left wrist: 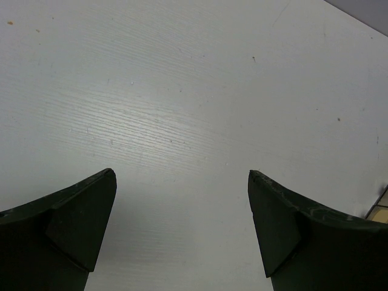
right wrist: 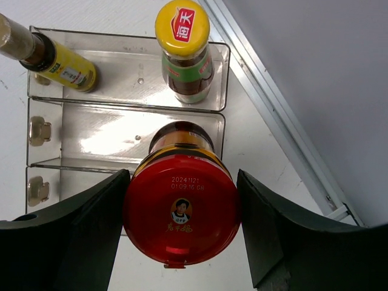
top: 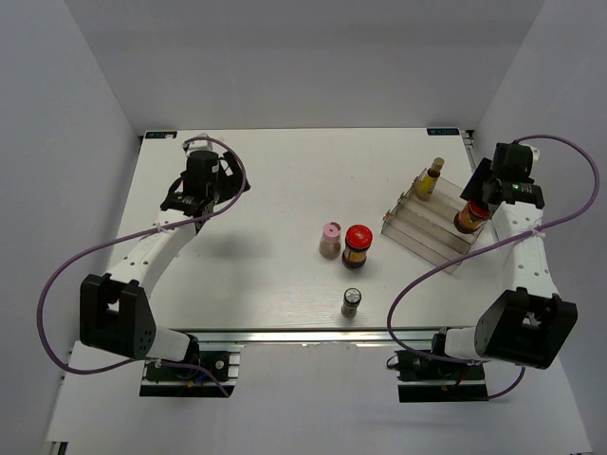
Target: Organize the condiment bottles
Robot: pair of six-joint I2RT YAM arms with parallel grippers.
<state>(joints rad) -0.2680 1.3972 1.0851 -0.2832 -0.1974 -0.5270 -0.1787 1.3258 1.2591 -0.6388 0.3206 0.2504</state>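
At rack (right wrist: 121,130), fingers (right wrist: 60,242) seemingly grip jar (right wrist: 180,215)

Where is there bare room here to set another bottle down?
The widest bare patch is table between the left gripper and the pink-capped shaker. The lowest step of the clear rack is bare. Crowded: the rack's right end, where the right gripper holds a red-lidded jar below a yellow-capped bottle.

- The red-lidded jar (right wrist: 180,218) has a code stamped on its lid, roughly "20241121" over "01:09:16 GA", above a small portrait and yellow Chinese characters.
- The yellow-capped bottle (right wrist: 182,20) bears a red patch on its cap with white Chinese characters, one resembling "天".
- The print on the slim bottle (right wrist: 60,62) and its yellow label is too small to read.
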